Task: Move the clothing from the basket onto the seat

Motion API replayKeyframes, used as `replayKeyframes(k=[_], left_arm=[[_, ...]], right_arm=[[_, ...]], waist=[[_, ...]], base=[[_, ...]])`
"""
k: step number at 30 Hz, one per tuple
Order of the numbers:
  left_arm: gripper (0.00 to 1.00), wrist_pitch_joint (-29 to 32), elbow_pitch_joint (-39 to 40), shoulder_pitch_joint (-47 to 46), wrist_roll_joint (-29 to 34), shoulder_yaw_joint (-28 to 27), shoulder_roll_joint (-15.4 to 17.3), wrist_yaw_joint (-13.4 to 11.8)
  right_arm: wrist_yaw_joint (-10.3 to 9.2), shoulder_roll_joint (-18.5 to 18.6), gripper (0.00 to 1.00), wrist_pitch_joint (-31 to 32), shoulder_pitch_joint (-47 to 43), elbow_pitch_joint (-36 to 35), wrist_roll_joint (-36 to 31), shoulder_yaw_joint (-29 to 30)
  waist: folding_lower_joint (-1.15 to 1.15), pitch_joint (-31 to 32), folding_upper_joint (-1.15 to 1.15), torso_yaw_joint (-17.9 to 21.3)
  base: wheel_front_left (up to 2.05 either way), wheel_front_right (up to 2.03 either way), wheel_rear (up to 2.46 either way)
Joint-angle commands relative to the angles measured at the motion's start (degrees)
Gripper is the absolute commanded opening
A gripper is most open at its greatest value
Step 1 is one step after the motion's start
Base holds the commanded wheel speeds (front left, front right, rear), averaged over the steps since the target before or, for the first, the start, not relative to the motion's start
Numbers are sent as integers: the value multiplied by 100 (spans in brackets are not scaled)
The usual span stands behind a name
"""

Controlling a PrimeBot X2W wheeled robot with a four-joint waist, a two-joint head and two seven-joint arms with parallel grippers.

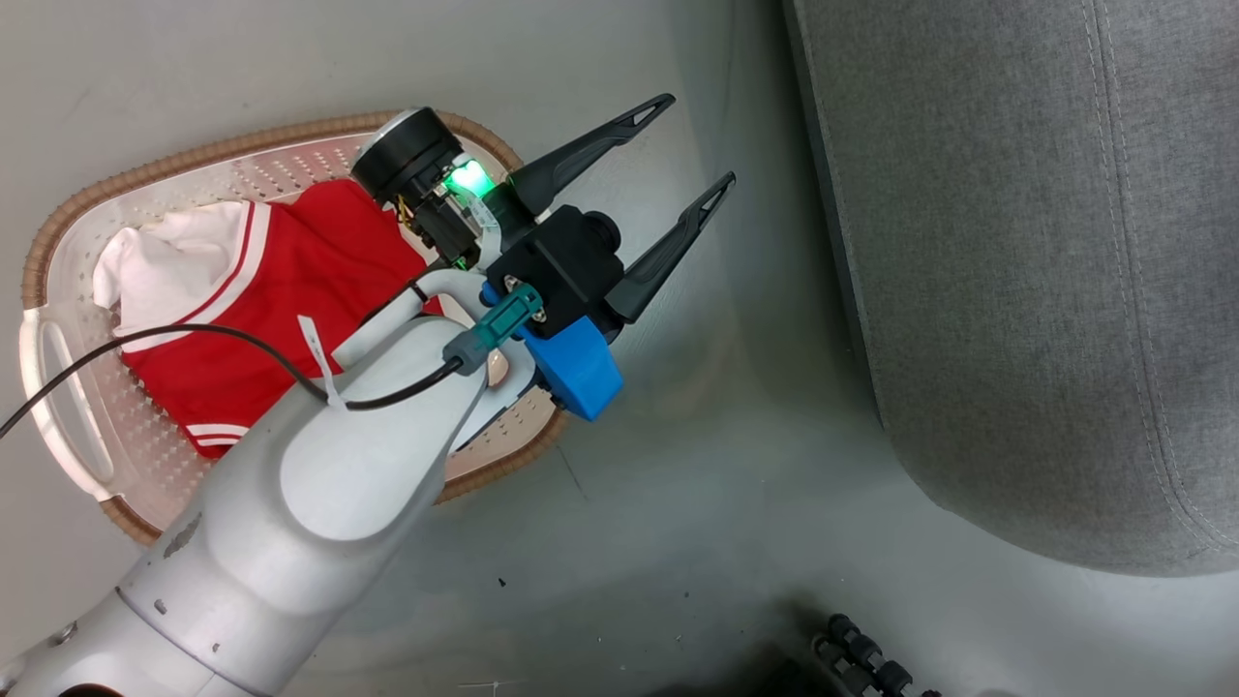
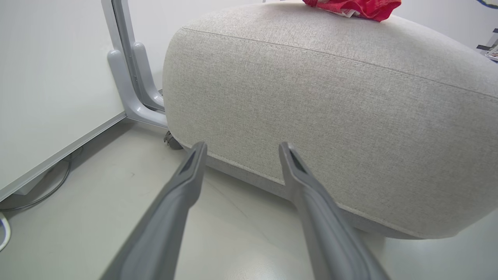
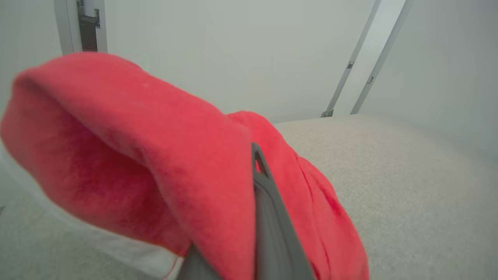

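Plain red garment [image 3: 116,136]: draped over and gripped by right end effector [image 3: 249,163], on seat [image 3: 408,175].
Left end effector [image 1: 699,137]: released, held just past basket [image 1: 194,155].
Striped garment [image 1: 290,281]: laid lengthwise in basket, white end leftward.

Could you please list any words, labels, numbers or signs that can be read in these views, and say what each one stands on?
No text is readable here.
Pale tag on the red garment on the seat: too small and blurred to read.
Basket and left end effector: no markings show.

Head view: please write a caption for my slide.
Open left hand near the basket, red-and-white garment inside, seat alongside.
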State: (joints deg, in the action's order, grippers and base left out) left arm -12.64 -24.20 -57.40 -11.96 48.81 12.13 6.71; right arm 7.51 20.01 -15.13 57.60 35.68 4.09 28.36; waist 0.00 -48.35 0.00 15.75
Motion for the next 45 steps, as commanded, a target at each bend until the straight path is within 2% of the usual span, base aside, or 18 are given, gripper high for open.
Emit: replayKeyframes(k=[1, 10, 11, 12, 13, 21, 33, 40, 45], left_arm=[[100, 11, 13, -38, -17, 21, 48, -5], [100, 28, 40, 10, -66, 59, 107, -53], [100, 24, 38, 34, -75, 65, 101, -61], [100, 14, 33, 56, -89, 70, 97, -54], [100, -4, 23, 72, -102, 74, 88, -59], [100, -148, -102, 292, -221, 95, -62, -112], [100, -261, -252, 789, -446, -6, -266, -196], [100, -261, -66, 1242, -492, -240, -327, -239], [100, -261, 37, 1646, -521, -534, -339, -304]], right_arm=[[-4, -44, 0, -3, -86, 38, -26, 16], [-4, -214, 0, -3, -348, 318, 81, 31], [-4, -210, 25, -3, -377, 326, 90, 26], [-4, -208, 55, -3, -406, 330, 98, 17], [-4, -212, 100, -3, -436, 328, 100, 5], [-4, -270, 100, -3, -1002, 104, 74, -130], [-4, -416, 100, -3, -2466, -365, -16, -433], [-4, -403, 100, -3, -3163, -548, -65, -474], [-4, -482, 100, -3, -3490, -1015, -113, -585]], waist=[[0, -3, 0, -2], [0, 64, 0, 15], [0, 98, 0, 18], [0, 137, 0, 22], [0, 182, 0, 25], [0, 762, 0, -12], [0, 1744, 0, -129], [0, 2348, 0, -187], [0, 2808, 0, -241]], base=[[0, 0, 0], [0, 0, 0], [0, 0, 0], [0, 0, 0], [0, 0, 0], [0, 0, 0], [0, 0, 0], [0, 0, 0], [0, 0, 0]])
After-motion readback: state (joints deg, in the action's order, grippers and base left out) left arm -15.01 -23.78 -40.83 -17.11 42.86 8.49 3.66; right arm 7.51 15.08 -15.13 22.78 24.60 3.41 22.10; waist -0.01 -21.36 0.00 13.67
